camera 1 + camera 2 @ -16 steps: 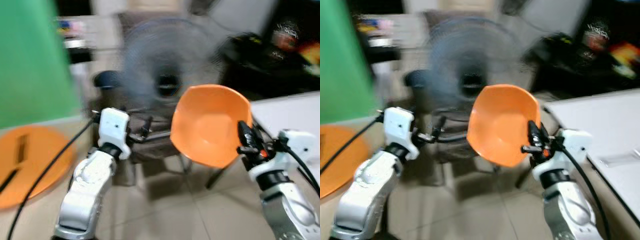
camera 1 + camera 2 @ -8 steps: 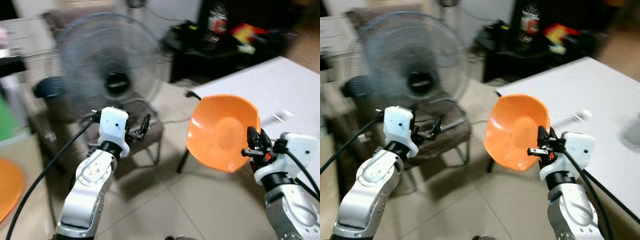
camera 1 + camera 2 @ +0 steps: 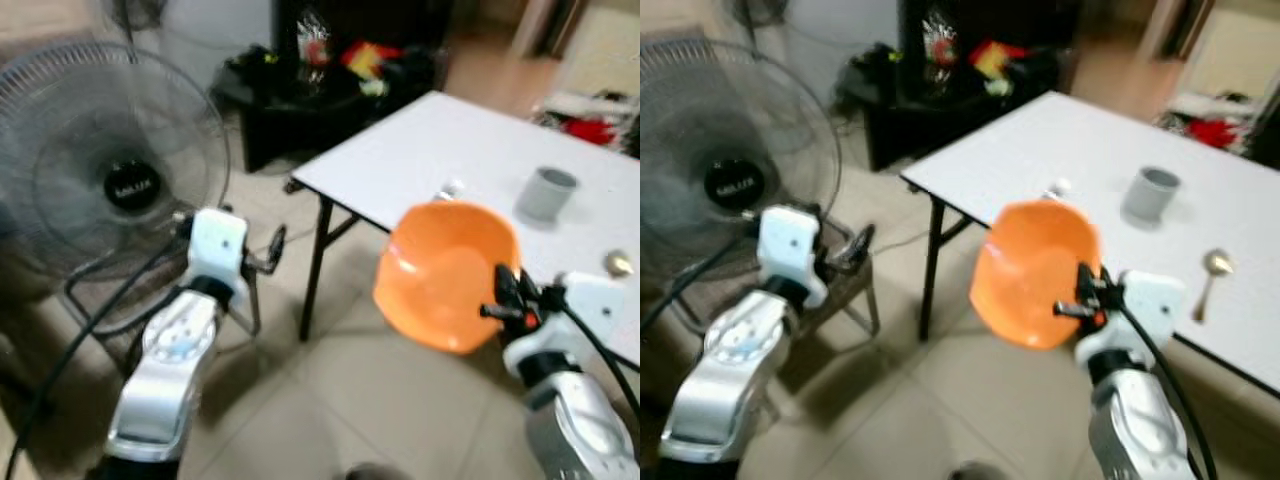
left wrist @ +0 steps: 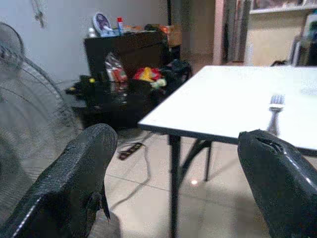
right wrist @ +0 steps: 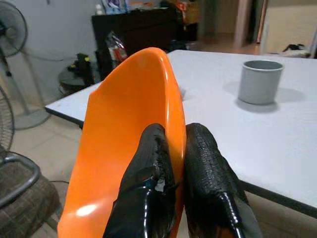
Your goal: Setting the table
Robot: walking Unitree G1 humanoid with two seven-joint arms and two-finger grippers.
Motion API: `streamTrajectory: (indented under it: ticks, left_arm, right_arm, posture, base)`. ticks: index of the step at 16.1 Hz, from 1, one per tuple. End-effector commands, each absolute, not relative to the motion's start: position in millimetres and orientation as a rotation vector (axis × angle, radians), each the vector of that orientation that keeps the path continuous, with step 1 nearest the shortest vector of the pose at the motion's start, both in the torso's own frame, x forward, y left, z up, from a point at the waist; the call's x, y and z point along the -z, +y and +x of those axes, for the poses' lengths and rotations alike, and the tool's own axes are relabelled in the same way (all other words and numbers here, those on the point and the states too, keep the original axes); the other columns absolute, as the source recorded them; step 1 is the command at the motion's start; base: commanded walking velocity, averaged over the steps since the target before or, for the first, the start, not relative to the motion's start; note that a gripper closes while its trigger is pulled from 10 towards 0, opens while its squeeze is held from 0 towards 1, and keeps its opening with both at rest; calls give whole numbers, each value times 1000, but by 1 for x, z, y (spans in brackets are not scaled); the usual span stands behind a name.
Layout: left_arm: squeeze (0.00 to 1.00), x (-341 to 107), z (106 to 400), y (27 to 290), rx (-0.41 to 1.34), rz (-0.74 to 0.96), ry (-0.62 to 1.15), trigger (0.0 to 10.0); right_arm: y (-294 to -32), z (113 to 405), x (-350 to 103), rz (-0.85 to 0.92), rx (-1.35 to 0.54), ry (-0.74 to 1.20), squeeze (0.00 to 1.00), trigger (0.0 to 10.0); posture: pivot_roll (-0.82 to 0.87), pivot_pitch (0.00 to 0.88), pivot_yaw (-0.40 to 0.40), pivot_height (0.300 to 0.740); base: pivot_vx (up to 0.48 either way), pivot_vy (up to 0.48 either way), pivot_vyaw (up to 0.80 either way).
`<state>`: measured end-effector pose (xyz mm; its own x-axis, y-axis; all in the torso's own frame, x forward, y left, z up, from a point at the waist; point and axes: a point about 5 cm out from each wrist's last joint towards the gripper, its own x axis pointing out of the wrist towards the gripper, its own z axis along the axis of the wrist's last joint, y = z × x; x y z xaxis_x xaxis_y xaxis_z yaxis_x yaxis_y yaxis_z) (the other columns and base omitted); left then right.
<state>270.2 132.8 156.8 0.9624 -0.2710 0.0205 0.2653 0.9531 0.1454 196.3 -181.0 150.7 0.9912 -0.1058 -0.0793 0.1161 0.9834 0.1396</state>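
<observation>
My right gripper (image 3: 503, 298) is shut on the rim of an orange bowl (image 3: 445, 272), held tilted on edge in the air just off the near edge of a white table (image 3: 470, 160). The black fingers (image 5: 153, 163) pinch the bowl's rim (image 5: 171, 109) in the right wrist view. On the table stand a grey cup (image 3: 1150, 196), a gold spoon (image 3: 1210, 270) and a fork (image 4: 275, 103). My left gripper (image 3: 270, 250) is open and holds nothing, raised at the left, short of the table's corner.
A large standing fan (image 3: 110, 180) is at the left, with a chair (image 3: 845, 280) below it. A dark cabinet (image 3: 330, 75) with colourful clutter stands behind the table. Tiled floor (image 3: 330, 400) lies open between my arms.
The camera has swung right: the fan slid to the left and the table with cup and spoon came into view. The bowl stays gripped in my right gripper.
</observation>
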Motion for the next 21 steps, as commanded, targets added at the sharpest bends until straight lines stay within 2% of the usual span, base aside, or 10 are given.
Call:
streamTrajectory:
  ticks: [1, 4, 6, 8, 13, 21]
  left_arm:
    - [0, -154, 270, 132, 289, 133, -23, 10000]
    - [0, -153, 270, 131, 299, 148, -18, 10000]
    - [0, -153, 271, 132, 285, 192, -21, 10000]
    - [0, -153, 271, 131, 289, 161, -16, 10000]
    - [0, -152, 273, 133, 264, 136, 3, 10000]
    - [0, -153, 271, 130, 306, 68, 2, 10000]
  right_arm:
    - [-181, 198, -158, 141, 104, 37, 0, 10000]
    - [-180, 198, -158, 142, 107, 38, 0, 10000]
    - [-180, 198, -158, 142, 107, 39, 0, 10000]
    - [-180, 198, -158, 144, 106, 40, 0, 10000]
    - [-178, 201, -156, 175, 82, 67, 0, 10000]
    - [-176, 211, -164, 274, 45, 34, 0, 10000]
  posture:
    - [-7, 0, -24, 740]
    - [-8, 0, -23, 740]
    - [-9, 0, -21, 740]
    - [-10, 0, -21, 740]
    - [-10, 0, -18, 740]
    - [-14, 0, -20, 740]
  base:
    - [0, 368, -800]
    - [0, 480, -800]
    - [0, -390, -800]
    - [0, -480, -800]
    - [0, 0, -764]
    - [0, 0, 0]
